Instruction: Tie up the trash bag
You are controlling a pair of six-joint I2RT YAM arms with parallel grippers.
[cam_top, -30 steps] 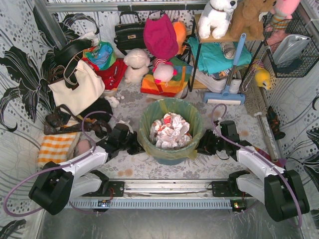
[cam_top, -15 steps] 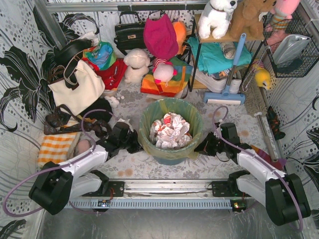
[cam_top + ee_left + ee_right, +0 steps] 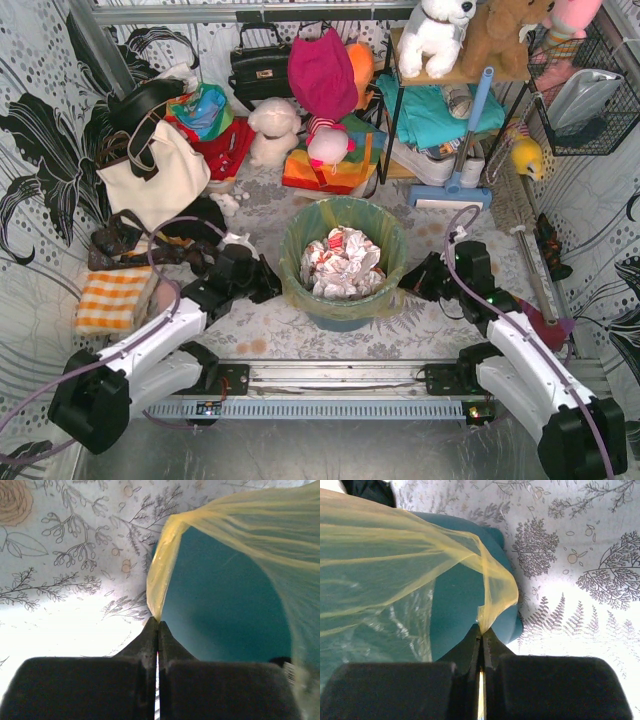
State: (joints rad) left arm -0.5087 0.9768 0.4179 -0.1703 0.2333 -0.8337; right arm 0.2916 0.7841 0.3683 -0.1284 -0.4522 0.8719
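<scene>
The trash bag [image 3: 384,232] is seen lining a teal round bin [image 3: 340,318] in the middle of the counter [image 3: 290,335], its translucent yellow plastic folded out over the rim. Crumpled white paper [image 3: 342,262] with red marks is piled inside it. A strip of the plastic is drawn out sideways on each side of the bin. On the left, the strip's tip is pinched in the closed jaws of the left gripper [image 3: 158,630]; on the right, a folded yellow tip is clamped the same way by the right gripper [image 3: 481,635], whose jaws are pressed together.

Most of the bag's body is hidden inside the bin. In the overhead view both pinch points are masked by the dark gripper bodies. In the wrist views the plastic is cut off at the frame edges, so the full length of the strips cannot be made out.

The counter is covered by a pale cloth printed with grey leaves and flowers. The walls are hung with a black-and-white floral pattern. At the back, a cream canvas tote bag [image 3: 160,178], a black handbag [image 3: 258,68], plush toys [image 3: 272,130] and a blue-handled mop [image 3: 462,150] are crowded together. An orange checked cloth [image 3: 110,298] is laid at the left.
</scene>
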